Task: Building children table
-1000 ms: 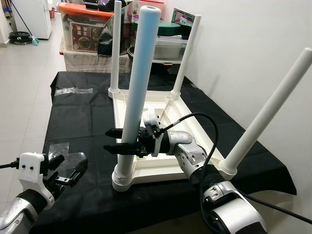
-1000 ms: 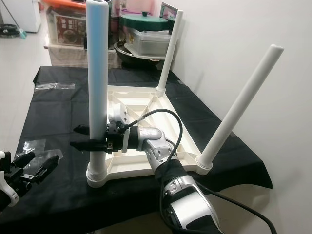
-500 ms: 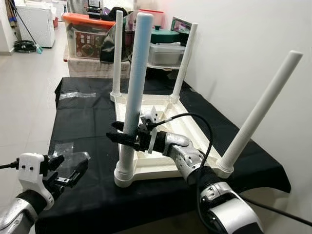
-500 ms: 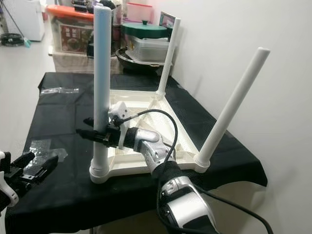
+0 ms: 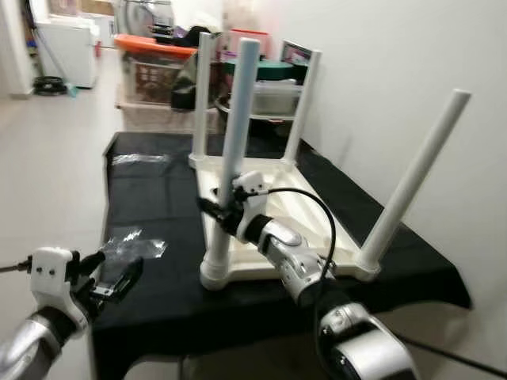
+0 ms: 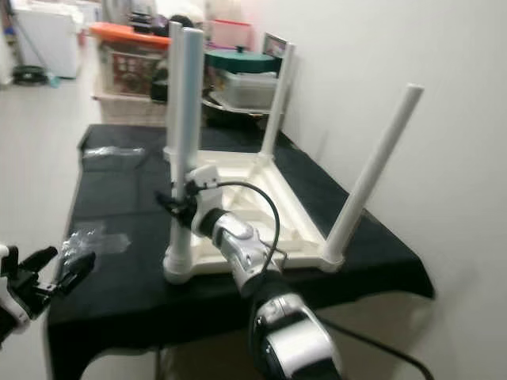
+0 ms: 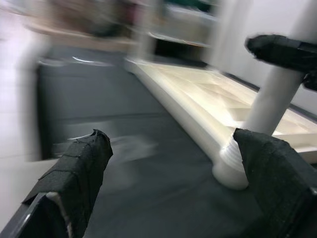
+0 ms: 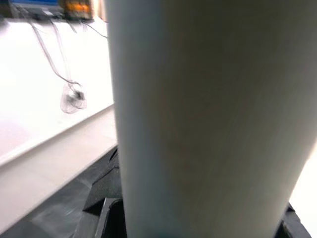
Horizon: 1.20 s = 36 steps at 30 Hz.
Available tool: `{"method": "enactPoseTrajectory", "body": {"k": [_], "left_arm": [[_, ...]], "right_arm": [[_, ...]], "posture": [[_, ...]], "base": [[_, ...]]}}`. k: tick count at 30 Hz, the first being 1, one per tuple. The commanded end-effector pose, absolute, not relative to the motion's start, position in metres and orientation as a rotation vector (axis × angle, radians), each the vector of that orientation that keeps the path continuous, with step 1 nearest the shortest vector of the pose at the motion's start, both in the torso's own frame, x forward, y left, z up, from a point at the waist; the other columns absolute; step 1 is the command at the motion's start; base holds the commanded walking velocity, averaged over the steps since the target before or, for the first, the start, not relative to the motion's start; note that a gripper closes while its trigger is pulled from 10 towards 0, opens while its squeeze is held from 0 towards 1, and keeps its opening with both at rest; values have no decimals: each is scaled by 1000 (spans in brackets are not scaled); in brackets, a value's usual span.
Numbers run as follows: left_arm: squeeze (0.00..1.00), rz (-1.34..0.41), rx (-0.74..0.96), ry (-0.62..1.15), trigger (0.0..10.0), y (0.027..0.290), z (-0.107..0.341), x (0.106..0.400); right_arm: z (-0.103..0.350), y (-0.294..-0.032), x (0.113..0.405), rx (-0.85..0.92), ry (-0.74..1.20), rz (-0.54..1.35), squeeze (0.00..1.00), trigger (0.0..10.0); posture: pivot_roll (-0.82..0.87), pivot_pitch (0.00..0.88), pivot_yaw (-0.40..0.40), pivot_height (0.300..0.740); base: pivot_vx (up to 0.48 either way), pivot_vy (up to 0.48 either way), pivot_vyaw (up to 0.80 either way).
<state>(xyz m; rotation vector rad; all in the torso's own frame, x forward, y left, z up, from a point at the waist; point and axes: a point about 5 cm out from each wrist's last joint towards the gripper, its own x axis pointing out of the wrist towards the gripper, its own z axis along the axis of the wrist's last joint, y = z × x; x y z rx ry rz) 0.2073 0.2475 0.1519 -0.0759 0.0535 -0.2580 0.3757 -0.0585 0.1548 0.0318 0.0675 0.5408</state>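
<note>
A white children's table (image 5: 317, 215) lies upside down on a black cloth (image 5: 154, 202), its legs pointing up. My right gripper (image 5: 218, 214) is shut on the near-left leg (image 5: 236, 127), about a third of the way up from its round base (image 5: 215, 277). That leg (image 8: 198, 114) is right in front of the right wrist camera. My left gripper (image 5: 115, 273) hovers open and empty at the cloth's near-left corner, left of that leg. In the left wrist view its black fingers (image 7: 79, 168) stand wide apart, the leg base (image 7: 230, 166) ahead of them.
A patch of clear tape lies on the cloth near my left gripper, another (image 5: 141, 158) farther back. Storage boxes and pots (image 5: 154, 67) crowd the space behind the table. A white wall (image 5: 412, 55) runs along the right. Open floor (image 5: 47, 158) lies to the left.
The camera has pulled back and the whole scene looks smaller and blurred. My right arm reaches out farther, still gripping the same leg. My left gripper stays open.
</note>
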Motion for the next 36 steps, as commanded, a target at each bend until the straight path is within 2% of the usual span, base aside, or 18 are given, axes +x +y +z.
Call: {"method": "enactPoseTrajectory", "body": {"k": [1,6,13,16,23,30,36], "left_arm": [[0,-284,-90,84,10000,242,146,211],[0,-282,-90,83,10000,242,146,211],[0,-281,-94,85,10000,242,145,211],[0,-279,-96,86,10000,242,144,211],[0,-281,-95,87,10000,242,144,212],[0,-284,-92,85,10000,242,144,214],[0,-284,-93,82,10000,241,144,215]], "right_arm": [[99,-72,361,22,303,386,0,0],[101,-78,363,66,290,258,0,0],[99,-78,362,120,314,204,0,0],[94,-82,361,199,365,139,0,0],[92,-86,361,225,366,74,0,0],[97,-81,361,182,332,114,0,0],[110,-68,363,90,239,245,0,0]], "posture": [[131,0,-139,740],[130,0,-141,740],[130,0,-142,740],[130,0,-142,740],[124,0,-135,740],[123,0,-134,740],[125,0,-138,740]], "base": [[0,0,0],[0,0,0],[0,0,0],[0,0,0],[0,0,0],[0,0,0],[0,0,0]]}}
